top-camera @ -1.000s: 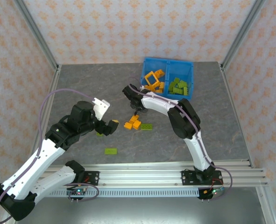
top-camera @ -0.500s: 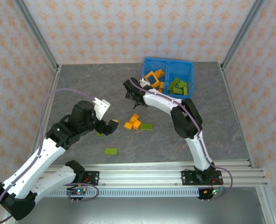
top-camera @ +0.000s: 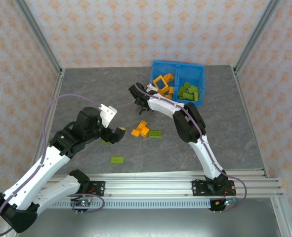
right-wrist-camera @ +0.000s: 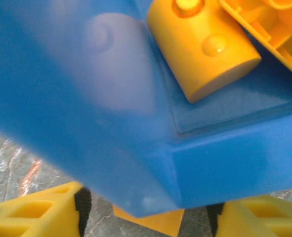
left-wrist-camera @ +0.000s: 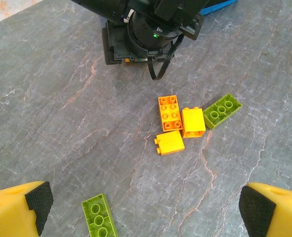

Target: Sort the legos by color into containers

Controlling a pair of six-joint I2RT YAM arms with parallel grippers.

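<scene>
Your right jaws had swung to the bright blue plastic bin [right-wrist-camera: 76, 108], spread loosely around a probably light, slick orange plastic brick [right-wrist-camera: 148, 221], best pinched across flat sides; left jaws gaped.

The top view is bright, with even, diffuse light. The left arm [top-camera: 52, 153] throws only a faint, soft-edged shadow on the grey desk [top-camera: 86, 89], and the patterned walls [top-camera: 136, 34] look pale and slightly washed out. The left wrist view is sharp across the middle. The veins of the desk and the studs of the orange bricks [left-wrist-camera: 169, 112] read crisply, and short, thin shadows hug each brick. The right wrist view is mostly out of focus. The blue bin [right-wrist-camera: 86, 123] sits so close that its wall smears, with a milky sheen at upper left. The round orange piece [right-wrist-camera: 205, 49] carries small bright highlights.
</scene>
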